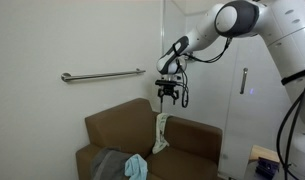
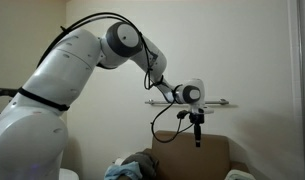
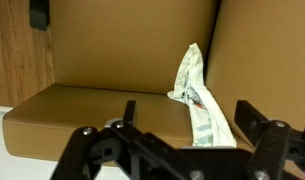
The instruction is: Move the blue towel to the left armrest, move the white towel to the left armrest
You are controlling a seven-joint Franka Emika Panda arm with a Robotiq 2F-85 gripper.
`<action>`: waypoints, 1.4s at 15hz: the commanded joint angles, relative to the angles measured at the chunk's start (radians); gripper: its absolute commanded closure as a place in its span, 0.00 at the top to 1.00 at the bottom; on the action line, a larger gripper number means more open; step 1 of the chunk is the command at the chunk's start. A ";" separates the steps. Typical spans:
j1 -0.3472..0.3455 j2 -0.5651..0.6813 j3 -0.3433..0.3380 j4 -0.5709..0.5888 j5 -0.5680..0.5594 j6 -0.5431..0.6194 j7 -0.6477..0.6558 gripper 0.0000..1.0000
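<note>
Towels, left to right in an exterior view: the blue towel (image 1: 137,166) sits crumpled low and left of centre on the couch (image 1: 117,125), touching a gray cloth (image 1: 110,163). The white towel (image 1: 160,134) hangs just right of it, long axis near vertical. Directly above that strip hovers the gripper (image 1: 169,93), jaws spread wide and empty, the white towel nearer than the blue. No writing readable.
</note>
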 commanded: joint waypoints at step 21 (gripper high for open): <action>-0.246 0.643 0.058 0.967 0.169 -0.377 0.190 1.00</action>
